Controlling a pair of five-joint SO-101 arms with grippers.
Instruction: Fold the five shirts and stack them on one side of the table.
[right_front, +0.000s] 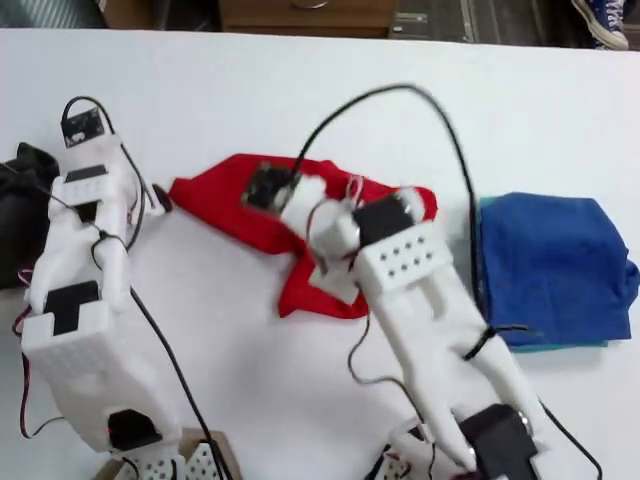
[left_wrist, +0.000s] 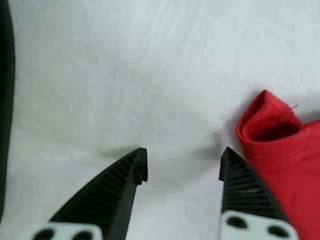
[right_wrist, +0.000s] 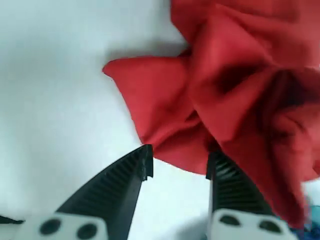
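At the middle of the tabletop (right_front: 260, 390) the red shirt (right_front: 225, 205) lies crumpled. Over its edge the right gripper (right_wrist: 177, 162) hangs with fingers (right_wrist: 117, 182) spread, probably to pinch a hem. The left gripper (left_wrist: 184, 165), likewise spread, hovers beside a sleeve. A folded blue shirt (right_front: 550, 265) sits stacked aside.

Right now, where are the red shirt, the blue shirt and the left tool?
red shirt (right_front: 225, 203): high view, its uncovered flat part.
blue shirt (right_front: 555, 265): high view, middle of folded top.
left tool (left_wrist: 184, 157): left wrist view, midway between fingertips.
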